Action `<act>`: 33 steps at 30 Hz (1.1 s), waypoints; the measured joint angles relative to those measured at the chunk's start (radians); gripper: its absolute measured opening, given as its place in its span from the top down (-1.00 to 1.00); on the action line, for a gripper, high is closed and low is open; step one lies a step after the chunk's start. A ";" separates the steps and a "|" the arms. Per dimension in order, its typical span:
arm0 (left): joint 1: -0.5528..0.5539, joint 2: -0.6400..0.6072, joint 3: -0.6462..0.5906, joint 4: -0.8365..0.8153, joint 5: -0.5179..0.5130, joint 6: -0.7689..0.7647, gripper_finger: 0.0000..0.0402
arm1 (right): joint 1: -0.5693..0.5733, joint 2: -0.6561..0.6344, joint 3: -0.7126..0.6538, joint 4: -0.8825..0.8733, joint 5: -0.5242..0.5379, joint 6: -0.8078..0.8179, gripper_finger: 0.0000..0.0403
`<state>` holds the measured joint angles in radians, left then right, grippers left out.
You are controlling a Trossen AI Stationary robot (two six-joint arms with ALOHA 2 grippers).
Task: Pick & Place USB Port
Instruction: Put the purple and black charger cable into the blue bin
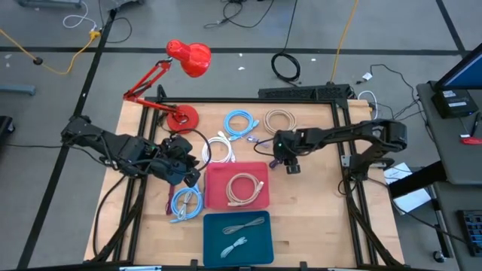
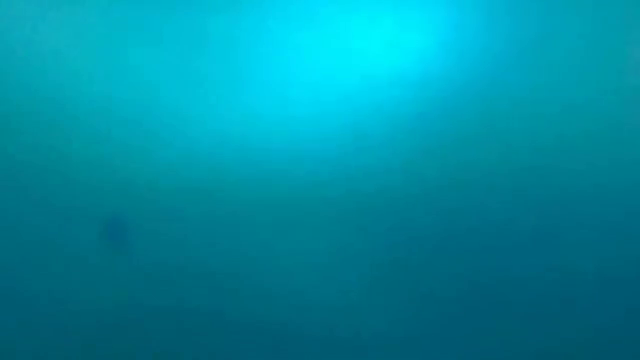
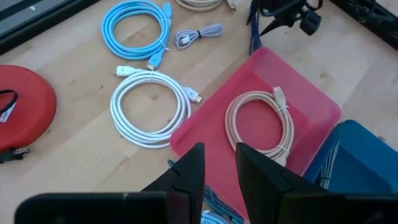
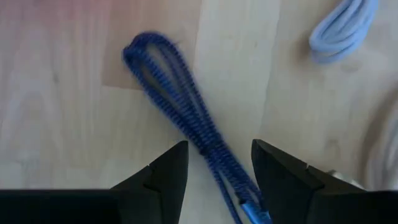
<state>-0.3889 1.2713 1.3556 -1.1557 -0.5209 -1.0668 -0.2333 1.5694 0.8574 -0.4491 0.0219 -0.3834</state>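
A dark blue braided USB cable [image 4: 180, 106], bundled into a long loop, lies flat on the wooden table just off the pink tray's far right corner. My right gripper [image 4: 219, 146] is open above it, one finger on each side of the bundle, without touching it. The left wrist view shows this gripper [image 3: 286, 12] over the blue cable [image 3: 254, 34]. My left gripper [image 3: 219, 148] is open and holds nothing; it hovers at the pink tray's [image 1: 218, 197] left edge. A coiled beige cable [image 1: 245, 188] lies in that tray. The low view shows only a blank teal field.
On the table lie a white coil [image 3: 149, 106], a light blue coil [image 3: 134, 28], a small grey bundle [image 3: 198, 35], a beige coil [image 1: 280, 120] and another light blue coil [image 1: 184, 202]. A blue tray [image 1: 260, 245] holds grey cables. A red desk lamp [image 1: 181, 117] stands at the far left.
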 joint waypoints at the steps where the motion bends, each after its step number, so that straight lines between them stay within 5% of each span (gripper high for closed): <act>1: 0.000 0.000 0.000 0.000 0.000 -0.002 0.54 | 0.000 0.008 0.000 -0.006 -0.002 0.013 0.19; 6: 0.000 0.000 0.000 0.000 0.000 -0.007 0.54 | 0.000 0.058 0.004 -0.017 -0.027 0.064 0.38; 12: 0.000 0.000 0.000 0.000 0.000 -0.012 0.54 | 0.012 0.073 0.004 -0.025 -0.031 0.168 0.91; 20: 0.000 0.000 0.000 0.001 -0.010 0.011 0.54 | 0.033 -0.136 0.092 -0.175 0.131 0.469 0.95; 24: 0.000 0.000 0.000 0.003 -0.026 0.010 0.54 | 0.066 -0.245 0.212 -0.313 0.069 0.645 0.95; 28: 0.000 0.000 0.000 0.004 -0.031 -0.002 0.54 | 0.208 -0.281 0.335 -0.328 -0.051 0.804 0.95; 33: -0.006 0.000 0.000 0.008 -0.026 -0.021 0.54 | 0.468 -0.160 0.449 -0.168 -0.053 0.995 0.95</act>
<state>-0.3949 1.2713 1.3556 -1.1473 -0.5471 -1.0874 0.2343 1.4089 1.3063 -0.6171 -0.0315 0.6120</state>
